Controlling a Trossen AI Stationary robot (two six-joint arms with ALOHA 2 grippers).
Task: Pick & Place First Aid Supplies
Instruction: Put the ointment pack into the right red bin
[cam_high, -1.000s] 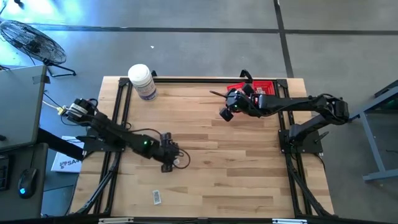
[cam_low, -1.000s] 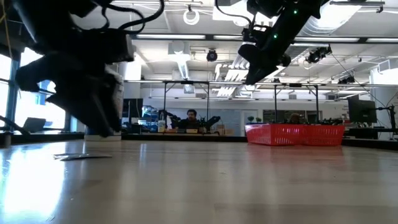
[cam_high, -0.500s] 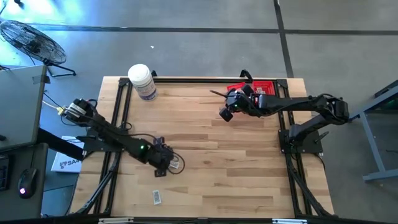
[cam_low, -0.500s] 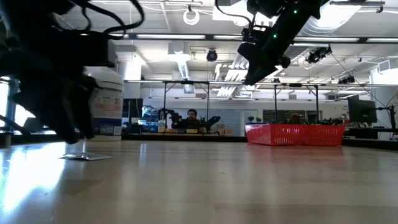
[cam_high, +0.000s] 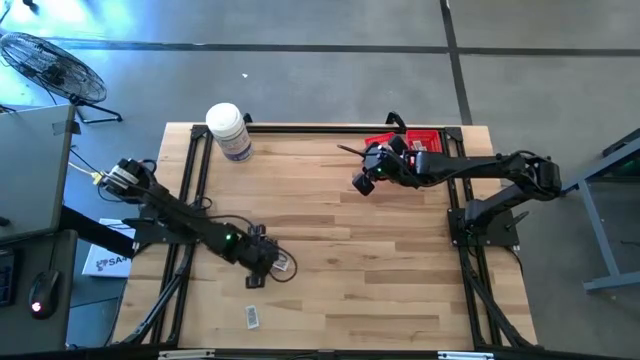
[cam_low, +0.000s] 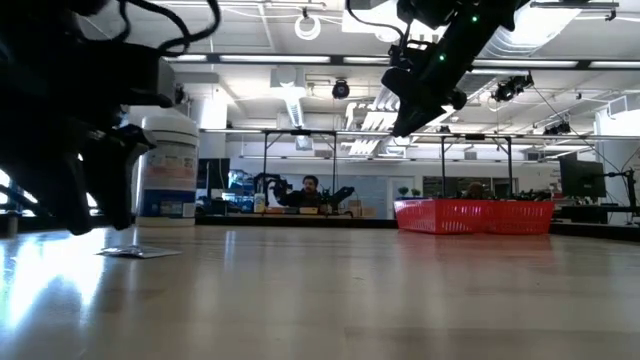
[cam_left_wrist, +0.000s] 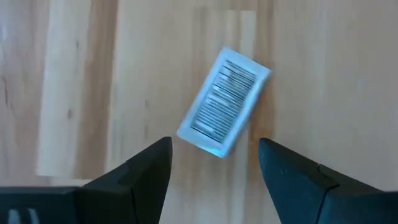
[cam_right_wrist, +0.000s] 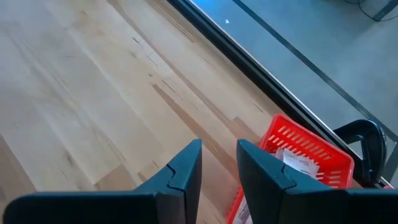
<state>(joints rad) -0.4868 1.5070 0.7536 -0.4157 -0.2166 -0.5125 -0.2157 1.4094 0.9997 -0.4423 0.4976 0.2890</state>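
Observation:
Two first aid packets (cam_high: 252, 317), small, flat and white with a barcode print, lie flat on the wood, one near the table's near edge and the other farther in. My left gripper (cam_high: 258, 268) hovers open just over the farther one, pointing down, its fingers (cam_left_wrist: 149, 165) standing apart on either side without touching. My right gripper (cam_high: 362, 184) hangs in the air next to the red mesh basket (cam_high: 408, 143) at the far right, with a narrow gap between its fingers (cam_right_wrist: 186, 168). White packets (cam_right_wrist: 298, 163) lie inside the basket.
A large white bottle (cam_high: 228, 130) with a purple label stands at the far left corner. The black frame rails (cam_high: 190, 190) run along the table's left, far and right sides. Bare wood (cam_high: 370, 270) lies between the two arms. A person sits far behind the table (cam_low: 306, 190).
My left gripper has moved toward the table's near-left, closer to the packet near the edge, and now uncovers the bottle in the low view. The packets have stayed where they were, and my right arm has kept still.

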